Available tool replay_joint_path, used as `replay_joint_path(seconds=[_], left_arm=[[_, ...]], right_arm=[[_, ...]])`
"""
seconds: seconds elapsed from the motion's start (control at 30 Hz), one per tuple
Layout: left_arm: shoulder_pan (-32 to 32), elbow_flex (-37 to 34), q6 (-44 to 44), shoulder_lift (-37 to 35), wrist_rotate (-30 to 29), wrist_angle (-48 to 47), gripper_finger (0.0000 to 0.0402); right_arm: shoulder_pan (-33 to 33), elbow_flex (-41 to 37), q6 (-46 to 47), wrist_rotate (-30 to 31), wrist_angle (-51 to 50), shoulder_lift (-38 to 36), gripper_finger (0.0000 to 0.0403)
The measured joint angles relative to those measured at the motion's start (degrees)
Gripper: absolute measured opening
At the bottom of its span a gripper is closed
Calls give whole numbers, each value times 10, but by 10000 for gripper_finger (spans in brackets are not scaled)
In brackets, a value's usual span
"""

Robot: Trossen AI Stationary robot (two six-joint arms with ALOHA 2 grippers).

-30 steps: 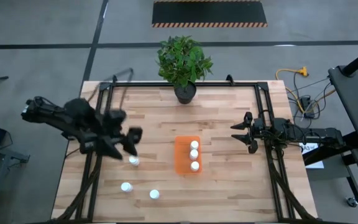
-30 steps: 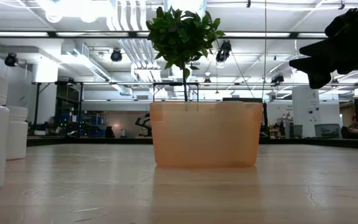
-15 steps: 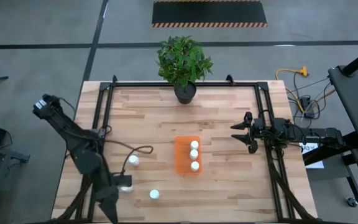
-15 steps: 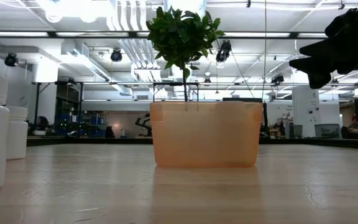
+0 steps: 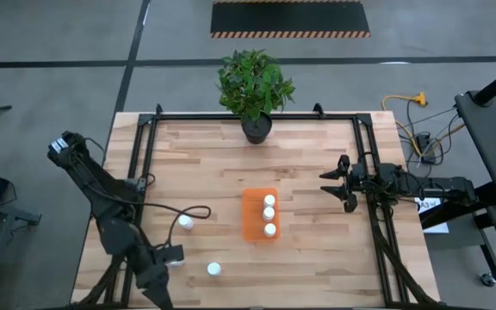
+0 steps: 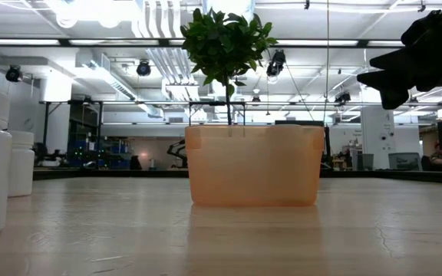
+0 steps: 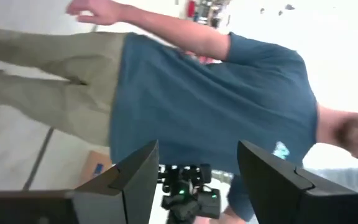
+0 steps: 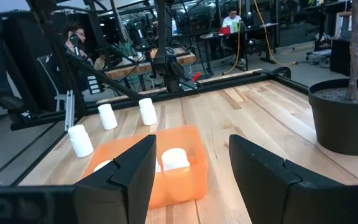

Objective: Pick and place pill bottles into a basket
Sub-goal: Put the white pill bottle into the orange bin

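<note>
Plainly, three pill bottles stand in the orange basket (image 5: 259,215) at the centre of the high view, in a single row along its right side; three more stand loose on the wooden table (image 5: 317,164), lower left of the basket: one (image 5: 185,222) just left of it, one (image 5: 213,269) lower down, and a third (image 5: 176,255) at the tip of the left arm. The left gripper (image 5: 158,280) hangs at the lower left edge of the table, held level high above the boards; its wrist view shows the two dark fingers (image 7: 135,180) spread wide with nothing between them, pointed out at a person in a blue shirt rather than at any bottle. The loose bottles lie up and right of it in the high view, each upright, long axis vertical; this arm is by far the nearer. The right gripper (image 5: 344,185) waits at the right of the frame, well apart from the basket, fingers wide and empty. No brand, label or writing can be read on bottles or basket.
</note>
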Motion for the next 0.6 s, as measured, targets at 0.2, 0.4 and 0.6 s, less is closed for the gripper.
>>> replay_joint_path(seconds=[0.2, 0.4, 0.6], left_arm=[[1, -2, -1, 5, -24, 44, 200], [2, 16, -76, 12, -134, -10, 200], [1, 159, -90, 24, -148, -298, 200]], right_arm=[[0, 0, 0, 0, 0, 0, 192], [0, 0, 0, 0, 0, 0, 192], [0, 0, 0, 0, 0, 0, 192]])
